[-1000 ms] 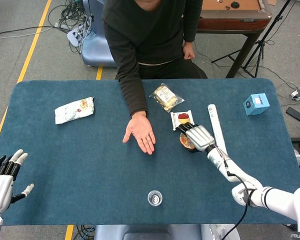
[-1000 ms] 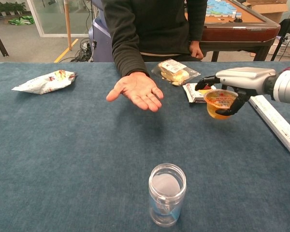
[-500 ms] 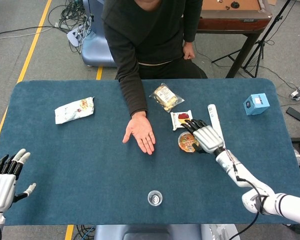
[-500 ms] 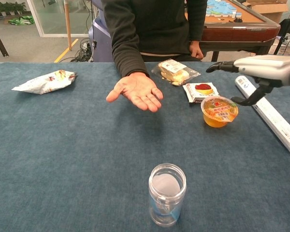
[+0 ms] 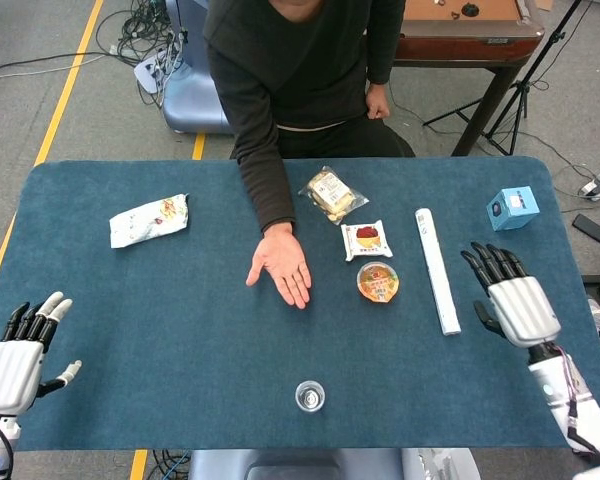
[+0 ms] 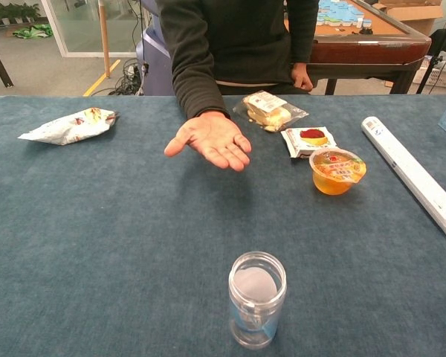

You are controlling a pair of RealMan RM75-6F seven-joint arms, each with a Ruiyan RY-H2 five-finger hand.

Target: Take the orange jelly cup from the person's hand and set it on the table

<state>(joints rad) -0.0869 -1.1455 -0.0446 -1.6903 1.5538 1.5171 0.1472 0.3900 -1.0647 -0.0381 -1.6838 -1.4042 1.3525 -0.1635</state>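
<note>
The orange jelly cup (image 5: 378, 282) (image 6: 337, 170) stands upright on the blue table (image 5: 160, 300), lid up, right of the person's hand (image 5: 280, 266) (image 6: 210, 140). That palm is turned up and holds nothing. My right hand (image 5: 513, 297) hovers open at the table's right side, well clear of the cup, fingers spread. My left hand (image 5: 22, 352) is open at the near left corner. Neither hand shows in the chest view.
A white roll (image 5: 436, 270) lies between the cup and my right hand. Behind the cup lie a small red-topped cake pack (image 5: 366, 239) and a bagged pastry (image 5: 331, 193). A clear jar (image 5: 309, 396) stands near the front edge, a snack bag (image 5: 149, 220) far left, a blue box (image 5: 512, 207) far right.
My right hand set the cup down, let go of it, and drew back to the right past the white roll. The cup stays where it was put.
</note>
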